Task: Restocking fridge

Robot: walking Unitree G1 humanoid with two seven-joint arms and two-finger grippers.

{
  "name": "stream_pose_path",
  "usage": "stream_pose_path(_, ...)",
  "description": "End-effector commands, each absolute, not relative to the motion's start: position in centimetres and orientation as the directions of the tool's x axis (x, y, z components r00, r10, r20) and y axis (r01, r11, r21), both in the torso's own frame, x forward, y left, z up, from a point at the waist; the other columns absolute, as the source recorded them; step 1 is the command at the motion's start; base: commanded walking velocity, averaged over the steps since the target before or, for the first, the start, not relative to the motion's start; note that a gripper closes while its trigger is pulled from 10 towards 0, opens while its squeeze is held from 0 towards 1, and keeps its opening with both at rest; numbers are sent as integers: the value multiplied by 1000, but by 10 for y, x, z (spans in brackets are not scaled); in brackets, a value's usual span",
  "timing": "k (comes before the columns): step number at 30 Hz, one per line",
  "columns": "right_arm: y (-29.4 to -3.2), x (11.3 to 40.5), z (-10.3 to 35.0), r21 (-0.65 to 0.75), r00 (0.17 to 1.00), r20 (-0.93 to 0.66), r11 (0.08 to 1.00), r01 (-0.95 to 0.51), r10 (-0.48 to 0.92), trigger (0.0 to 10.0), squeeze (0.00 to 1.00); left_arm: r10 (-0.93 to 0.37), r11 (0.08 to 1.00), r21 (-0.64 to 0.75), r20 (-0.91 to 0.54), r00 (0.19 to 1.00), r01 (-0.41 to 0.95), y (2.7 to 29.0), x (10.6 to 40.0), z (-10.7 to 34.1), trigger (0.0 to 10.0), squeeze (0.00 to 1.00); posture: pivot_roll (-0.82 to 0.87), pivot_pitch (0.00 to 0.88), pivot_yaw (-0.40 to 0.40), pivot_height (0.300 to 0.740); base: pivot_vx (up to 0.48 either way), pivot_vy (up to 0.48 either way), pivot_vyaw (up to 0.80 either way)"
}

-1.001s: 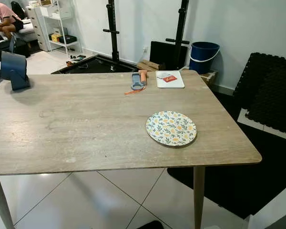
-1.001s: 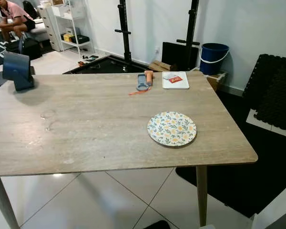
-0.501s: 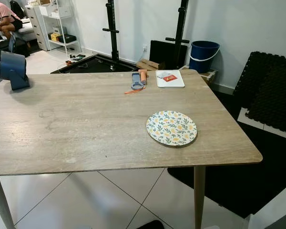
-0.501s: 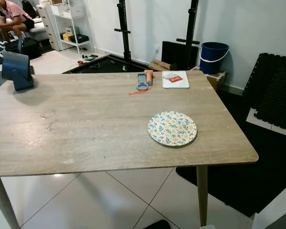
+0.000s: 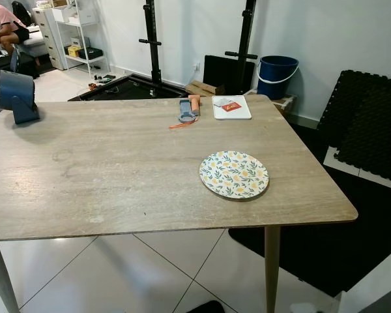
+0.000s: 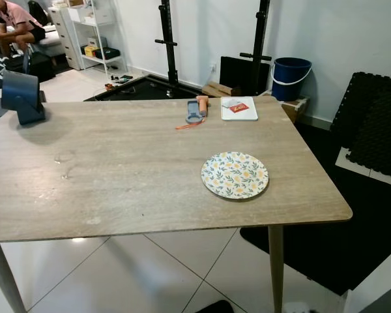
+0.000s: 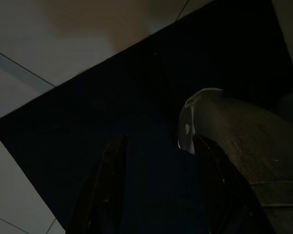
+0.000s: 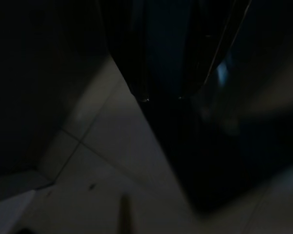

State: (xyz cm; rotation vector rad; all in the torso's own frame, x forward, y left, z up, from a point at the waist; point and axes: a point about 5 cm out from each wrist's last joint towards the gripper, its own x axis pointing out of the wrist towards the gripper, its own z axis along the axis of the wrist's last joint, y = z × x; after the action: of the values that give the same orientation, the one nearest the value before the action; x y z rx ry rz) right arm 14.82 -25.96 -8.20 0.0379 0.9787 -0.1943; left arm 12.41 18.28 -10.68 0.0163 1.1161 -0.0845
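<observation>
A round floral-patterned plate [image 5: 234, 174] lies on the grey wooden table [image 5: 104, 169], with a white board bearing an unreadable red label [image 5: 231, 107] beyond it. The left gripper [image 7: 156, 190] hangs empty, fingers parted; the right gripper's opening cannot be told.

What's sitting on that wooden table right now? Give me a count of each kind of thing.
Floral plate: 1
White board with a red card on it: 1
Small grey and orange tool with an orange cord: 1
Dark blue stand at the far left corner: 1
Total: 4 things on the table
</observation>
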Motion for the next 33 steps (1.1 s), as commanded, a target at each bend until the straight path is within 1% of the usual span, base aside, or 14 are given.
stream_pose_path(1,-274,166,-68,-17,627,-757,964,264,-185,10000,0,-49,997,-22,-913,406,72,187,115,-109,10000,0,-38,22,6,740,0,0,0)
stream_pose_path(9,-312,197,-33,36,741,-606,920,390,-290,10000,0,-50,997,-25,-910,410,67,187,116,-109,10000,0,-35,22,1,740,0,0,0)
stream_pose_path(11,-324,208,-17,151,804,-523,898,413,-282,10000,0,-54,997,-29,-910,412,67,186,116,-109,10000,0,-37,22,3,740,0,0,0)
stream_pose_path(13,-326,217,-4,287,887,-430,907,308,-165,10000,0,-56,997,-31,-910,410,68,186,116,-109,10000,0,-37,22,3,740,0,0,0)
stream_pose_path(14,-326,217,-4,287,887,-430,907,308,-165,10000,0,-56,997,-31,-910,410,68,186,116,-109,10000,0,-37,22,3,740,0,0,0)
stream_pose_path(15,-322,222,4,401,939,-343,903,155,-9,10000,0,-56,997,-31,-911,409,69,186,115,-109,10000,0,-37,22,3,740,0,0,0)
stream_pose_path(16,-321,223,9,452,955,-290,889,75,66,10000,0,-56,997,-30,-911,409,69,187,115,-109,10000,0,-37,22,3,740,0,0,0)
stream_pose_path(21,-320,221,20,549,956,-164,828,-118,245,10000,0,-54,997,-29,-912,408,68,188,115,-109,10000,0,-39,25,4,740,0,0,0)
stream_pose_path(22,-318,219,27,571,931,-98,786,-238,353,10000,0,-54,997,-28,-912,407,69,188,114,-109,10000,0,-39,25,4,740,0,0,0)
stream_pose_path(23,-318,219,27,571,931,-98,786,-238,353,10000,0,-54,997,-28,-912,407,69,188,114,-109,10000,0,-39,25,4,740,0,0,0)
stream_pose_path(24,-316,217,33,581,904,-49,748,-320,425,10000,0,-54,997,-28,-912,407,70,189,115,-109,10000,0,-40,25,5,740,0,0,0)
stream_pose_path(27,-314,216,38,583,877,-7,714,-388,481,10000,0,-54,997,-28,-912,407,70,189,115,-109,10000,0,-40,25,5,740,0,0,0)
stream_pose_path(30,-313,213,63,553,788,109,621,-555,606,10000,0,-57,997,-31,-911,407,71,189,115,-109,10000,0,-41,26,7,740,0,0,0)
stream_pose_path(33,-316,217,82,513,753,200,588,-625,626,10000,0,-58,997,-31,-912,407,73,189,115,-109,10000,0,-43,27,8,740,0,0,0)
